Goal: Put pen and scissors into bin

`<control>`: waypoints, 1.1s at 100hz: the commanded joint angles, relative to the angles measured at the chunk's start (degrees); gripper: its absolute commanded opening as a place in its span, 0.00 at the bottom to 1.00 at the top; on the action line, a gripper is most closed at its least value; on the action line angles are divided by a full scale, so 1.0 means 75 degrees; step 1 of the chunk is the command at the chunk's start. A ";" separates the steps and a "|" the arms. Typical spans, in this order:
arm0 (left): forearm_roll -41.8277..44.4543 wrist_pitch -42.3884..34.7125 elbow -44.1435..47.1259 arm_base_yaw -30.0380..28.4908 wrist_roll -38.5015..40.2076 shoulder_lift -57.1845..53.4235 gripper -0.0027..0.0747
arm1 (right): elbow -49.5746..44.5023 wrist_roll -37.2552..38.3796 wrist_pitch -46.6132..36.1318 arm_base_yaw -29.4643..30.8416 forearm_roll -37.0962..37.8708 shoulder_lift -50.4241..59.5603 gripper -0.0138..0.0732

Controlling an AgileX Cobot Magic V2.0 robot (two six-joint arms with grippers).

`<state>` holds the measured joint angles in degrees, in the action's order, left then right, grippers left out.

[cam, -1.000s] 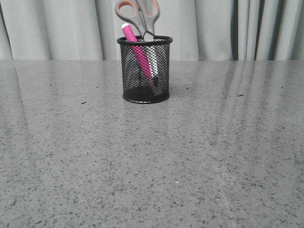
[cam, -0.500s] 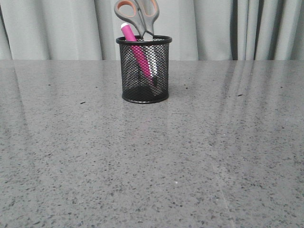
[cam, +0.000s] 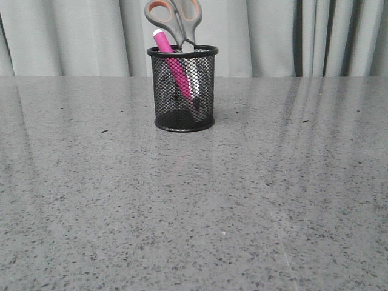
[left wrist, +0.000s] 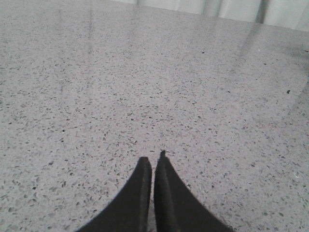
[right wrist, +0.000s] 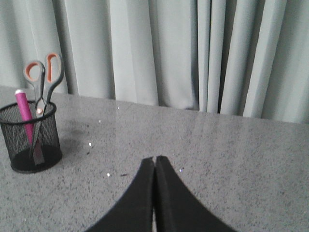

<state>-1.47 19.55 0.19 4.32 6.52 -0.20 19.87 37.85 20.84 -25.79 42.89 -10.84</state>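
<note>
The black wire-mesh bin (cam: 183, 90) stands upright on the grey speckled table (cam: 242, 200), left of centre towards the back. The magenta pen (cam: 171, 60) leans inside it, its whitish cap above the rim. The scissors (cam: 179, 21) stand in the bin blades down, their grey and orange handles above the rim. In the right wrist view the bin (right wrist: 30, 137), pen (right wrist: 23, 108) and scissors (right wrist: 44, 77) show together. My right gripper (right wrist: 154, 158) is shut and empty, well away from the bin. My left gripper (left wrist: 152, 157) is shut and empty over bare table.
Pale grey curtains (cam: 303, 36) hang behind the table's far edge. A few small dark specks (cam: 106, 130) lie on the tabletop near the bin.
The bin with pen and scissors sits a few pixels further left in the front view than one second ago. The table specks and curtain folds have shifted left with it.
</note>
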 commanded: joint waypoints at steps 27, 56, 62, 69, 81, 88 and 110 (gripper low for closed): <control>-0.0131 -0.0377 0.0182 -0.0003 -0.0013 -0.0248 0.01 | -0.1159 -0.0025 -0.0361 0.0011 0.0170 -0.0096 0.07; -0.0131 -0.0377 0.0182 -0.0003 -0.0013 -0.0248 0.01 | -0.1228 -0.0025 0.0058 0.0026 0.0105 0.0875 0.07; -0.0131 -0.0377 0.0182 -0.0003 -0.0013 -0.0248 0.01 | -0.1228 -0.0025 0.0186 0.0140 -0.0089 0.1238 0.07; -0.0131 -0.0377 0.0182 -0.0003 -0.0013 -0.0248 0.01 | -0.1244 -0.0099 0.0578 0.0477 -0.0677 0.1638 0.07; -0.0131 -0.0377 0.0182 -0.0003 -0.0013 -0.0248 0.01 | -0.1533 -0.0529 0.0675 0.1419 -0.1554 0.1668 0.07; -0.0131 -0.0377 0.0182 -0.0003 -0.0013 -0.0248 0.01 | -0.1892 -0.1008 0.0182 0.2027 -0.2346 0.1668 0.07; -0.0117 -0.0377 0.0182 -0.0003 -0.0013 -0.0248 0.01 | -0.2824 -0.3770 -0.1908 0.3523 -0.4478 0.1663 0.07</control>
<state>-1.60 19.55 0.19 4.32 6.52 -0.20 -0.89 16.97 14.60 -2.03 12.83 0.60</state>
